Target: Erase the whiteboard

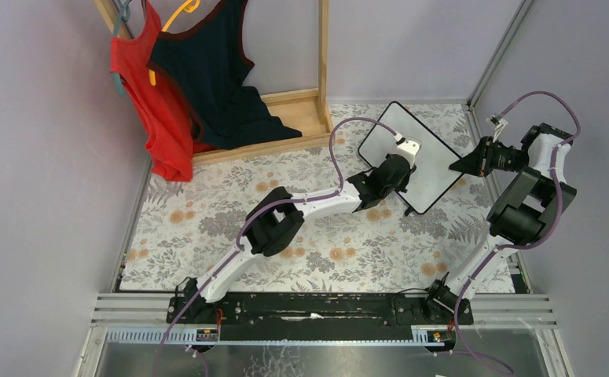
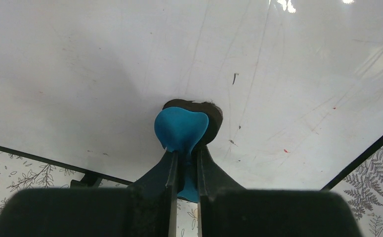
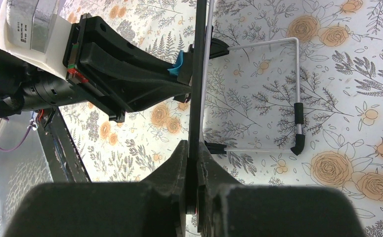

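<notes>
The whiteboard (image 1: 425, 161) stands tilted at the back right of the table. In the left wrist view its white face (image 2: 105, 64) fills the frame, with faint smudges and a few small dark and red specks. My left gripper (image 1: 405, 154) is shut on the small blue eraser (image 2: 182, 129), whose dark pad presses against the board. My right gripper (image 1: 464, 163) is shut on the board's right edge (image 3: 197, 74), seen edge-on in the right wrist view. The blue eraser (image 3: 179, 61) shows there against the board's left side.
A wire stand with black tips (image 3: 298, 123) props the board from behind. A wooden rack (image 1: 301, 110) with a red top (image 1: 155, 94) and a dark top (image 1: 214, 71) stands at the back left. The floral tablecloth (image 1: 207, 220) covers the table.
</notes>
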`<state>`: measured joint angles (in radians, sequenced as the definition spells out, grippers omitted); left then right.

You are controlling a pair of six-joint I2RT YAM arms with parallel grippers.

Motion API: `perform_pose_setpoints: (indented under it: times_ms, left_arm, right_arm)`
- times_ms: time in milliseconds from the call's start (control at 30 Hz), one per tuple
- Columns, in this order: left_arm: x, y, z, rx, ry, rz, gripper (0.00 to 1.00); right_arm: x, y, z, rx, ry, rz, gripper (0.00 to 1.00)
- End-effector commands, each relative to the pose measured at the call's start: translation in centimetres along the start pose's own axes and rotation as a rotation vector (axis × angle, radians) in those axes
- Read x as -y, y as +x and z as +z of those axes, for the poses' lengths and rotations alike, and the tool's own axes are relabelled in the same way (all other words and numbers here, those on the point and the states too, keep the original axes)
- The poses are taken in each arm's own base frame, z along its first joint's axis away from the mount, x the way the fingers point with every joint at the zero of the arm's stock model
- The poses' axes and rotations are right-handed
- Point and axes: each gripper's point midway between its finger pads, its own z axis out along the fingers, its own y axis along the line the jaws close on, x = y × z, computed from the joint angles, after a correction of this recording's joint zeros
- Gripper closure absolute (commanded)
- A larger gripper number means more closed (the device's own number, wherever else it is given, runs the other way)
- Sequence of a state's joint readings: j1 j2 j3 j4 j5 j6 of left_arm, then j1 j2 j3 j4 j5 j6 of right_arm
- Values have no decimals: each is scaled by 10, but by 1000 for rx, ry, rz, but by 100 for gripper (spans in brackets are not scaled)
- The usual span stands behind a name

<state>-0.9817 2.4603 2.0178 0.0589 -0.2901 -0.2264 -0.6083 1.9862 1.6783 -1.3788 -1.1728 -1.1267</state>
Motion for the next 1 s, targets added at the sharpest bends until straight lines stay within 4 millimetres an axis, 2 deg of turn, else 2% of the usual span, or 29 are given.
perform_pose_setpoints:
  times_ms: [0, 233, 400, 733, 967]
  left_arm:
    - [-26, 9, 6, -22, -74, 15, 100]
    - [31, 23, -3, -32, 27, 35, 100]
    - [64, 27, -9, -31, 87, 41, 100]
    - [95, 39, -16, -52, 153, 22, 100]
    - [104, 48, -18, -68, 170, 14, 100]
  right_arm:
    - [-15, 10, 3, -53, -31, 14, 100]
    - [-15, 9, 3, -49, -32, 14, 100]
    - [-16, 9, 3, -50, -33, 15, 100]
    - [-17, 9, 4, -44, -35, 17, 100]
    - [-16, 8, 4, -42, -37, 18, 100]
